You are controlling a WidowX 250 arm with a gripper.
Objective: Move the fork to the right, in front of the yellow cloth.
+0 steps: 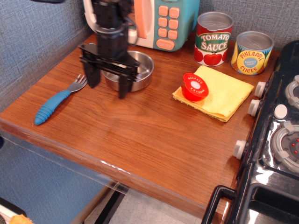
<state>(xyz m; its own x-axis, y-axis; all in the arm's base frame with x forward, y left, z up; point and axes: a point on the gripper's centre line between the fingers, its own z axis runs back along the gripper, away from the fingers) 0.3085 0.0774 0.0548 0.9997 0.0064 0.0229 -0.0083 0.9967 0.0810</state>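
Black gripper [108, 81] empty, fingers spread wide, upper left of frame. Blue-handled toy fork with silver tines [60, 99] lies lower left of it, long axis diagonal, tines probably just beside the left finger [93, 77]. Yellow square cloth [219, 95] far right.

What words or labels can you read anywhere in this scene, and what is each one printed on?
"TOMATO SAUCE" on the red tomato sauce can.
"PINEAPPLE SLICES" on the yellow pineapple can; the smaller line under it is too blurred to read.
White lettering around the red lid: too small to read.
Orange buttons on the toy microwave: no readable marks.
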